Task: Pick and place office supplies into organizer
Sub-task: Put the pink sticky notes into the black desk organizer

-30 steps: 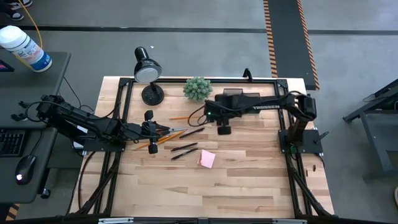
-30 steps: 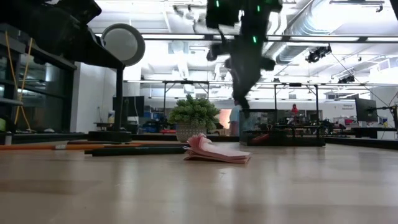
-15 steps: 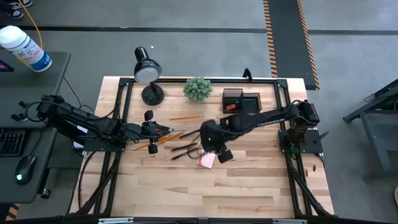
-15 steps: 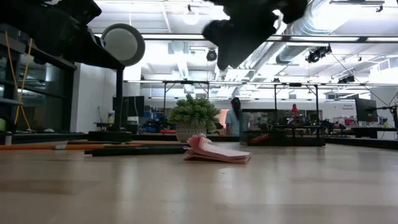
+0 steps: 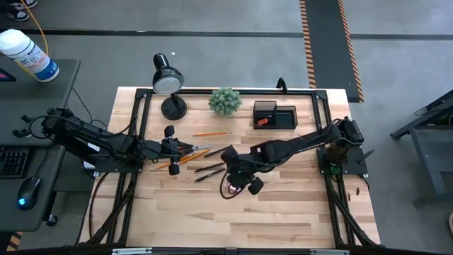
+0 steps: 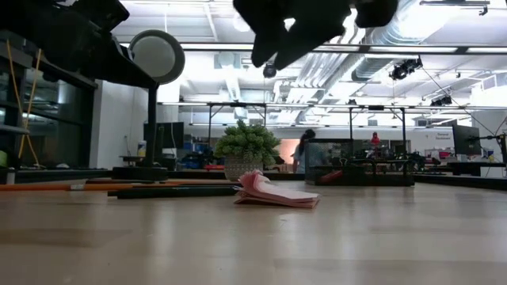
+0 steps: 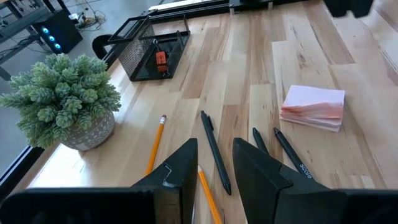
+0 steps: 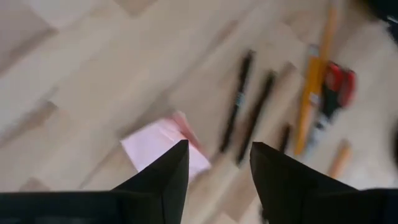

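A pink sticky-note pad lies flat on the wooden table, and my right gripper hangs open above it, tipped downward, clear of it. In the high view that gripper covers most of the pad. Black pens and orange pencils lie to the pad's left. Red-handled scissors lie by my left gripper, which stands partly open, well above the table; a pencil lies under the gap between its fingers. The black organizer stands at the back with a red eraser in it.
A green plant ball in a pot and a black desk lamp stand along the far edge, left of the organizer. A black frame borders the tabletop. Bare wood stretches toward the near edge.
My right gripper has swung from over the organizer toward the table's near left, rolling and tipping further down, and now hangs over the pink pad. The organizer, which the arm hid before, shows again. My left arm has kept still.
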`<state>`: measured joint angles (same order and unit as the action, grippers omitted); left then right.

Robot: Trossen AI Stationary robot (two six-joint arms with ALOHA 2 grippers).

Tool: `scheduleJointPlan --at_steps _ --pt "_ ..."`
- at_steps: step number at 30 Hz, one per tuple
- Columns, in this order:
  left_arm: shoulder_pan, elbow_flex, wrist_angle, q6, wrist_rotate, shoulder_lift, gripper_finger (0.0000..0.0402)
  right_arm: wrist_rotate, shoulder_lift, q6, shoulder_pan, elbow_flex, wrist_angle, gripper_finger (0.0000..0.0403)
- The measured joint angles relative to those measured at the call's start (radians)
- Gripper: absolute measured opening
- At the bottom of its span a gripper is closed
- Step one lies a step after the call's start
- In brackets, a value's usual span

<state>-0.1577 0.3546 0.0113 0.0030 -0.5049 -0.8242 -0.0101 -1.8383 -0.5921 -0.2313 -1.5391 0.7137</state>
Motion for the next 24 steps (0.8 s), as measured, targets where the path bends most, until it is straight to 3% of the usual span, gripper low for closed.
scheduleJointPlan --at_steps 3,10,24 --pt "0.0 0.0 0.001 0.0 0.0 0.0 0.009 0.072 -0.025 -0.091 0.011 0.0 0.009 0.0159" --pt "0.0 0.0 0.021 0.0 0.0 0.0 0.009 0.093 -0.086 -0.238 0.015 0.001 0.03 0.0156" --pt "0.0 0.0 0.022 0.0 0.0 0.0 0.009 0.025 -0.198 -0.42 0.015 0.001 -0.008 0.014"
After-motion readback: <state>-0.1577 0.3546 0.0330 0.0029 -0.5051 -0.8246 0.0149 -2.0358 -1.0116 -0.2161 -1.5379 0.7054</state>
